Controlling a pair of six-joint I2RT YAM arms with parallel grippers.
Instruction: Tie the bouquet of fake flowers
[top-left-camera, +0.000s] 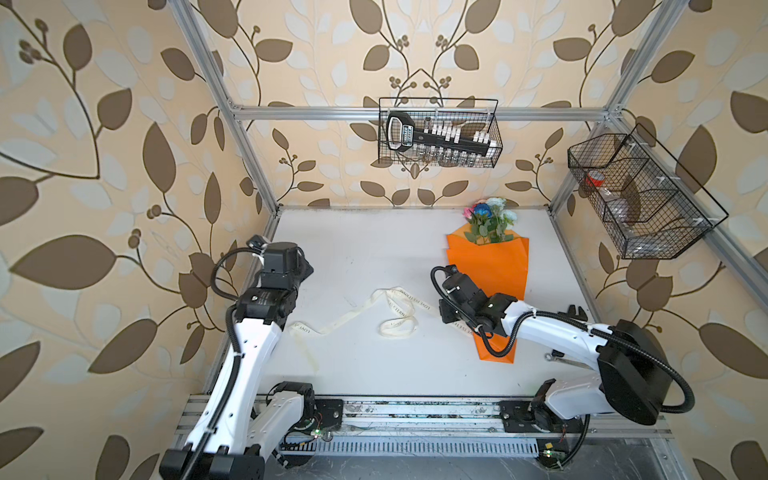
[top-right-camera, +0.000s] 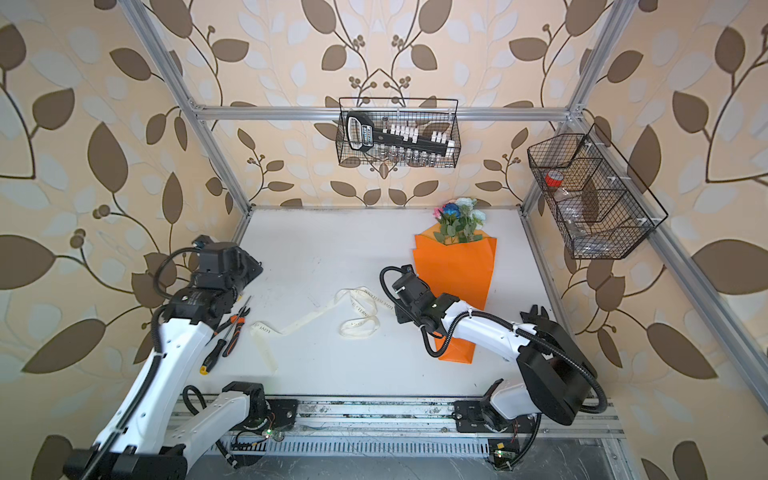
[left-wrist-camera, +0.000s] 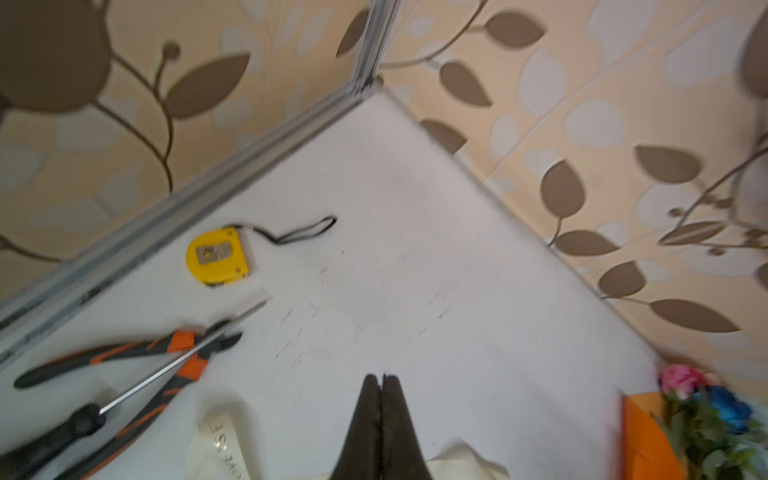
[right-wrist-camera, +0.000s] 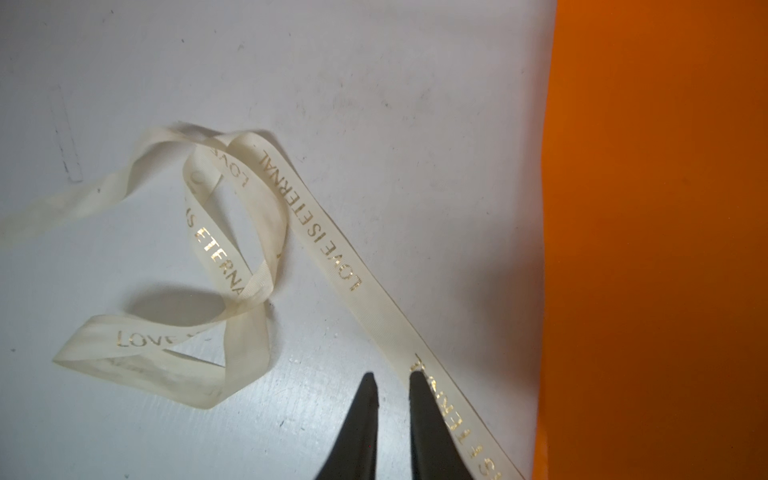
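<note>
The bouquet of fake flowers lies at the back right of the white table. Its pink, blue and pale blooms (top-left-camera: 490, 218) stick out of flat orange wrapping paper (top-left-camera: 496, 274). A cream ribbon (top-left-camera: 395, 309) with gold lettering loops across the middle of the table. My right gripper (right-wrist-camera: 390, 376) hangs low over the ribbon (right-wrist-camera: 332, 257) just beside the paper's edge (right-wrist-camera: 656, 249). Its jaws stand a narrow gap apart with bare table between them. My left gripper (left-wrist-camera: 381, 376) is shut with nothing showing between its tips. It is raised at the left side (top-left-camera: 306, 269), apart from the ribbon.
A yellow tape measure (left-wrist-camera: 218, 255), orange-handled pliers (top-right-camera: 232, 332) and a screwdriver (top-right-camera: 216, 351) lie at the table's left edge. A small wrench (top-left-camera: 557, 357) lies by the right arm. Wire baskets hang on the back wall (top-left-camera: 438, 133) and the right wall (top-left-camera: 640, 195).
</note>
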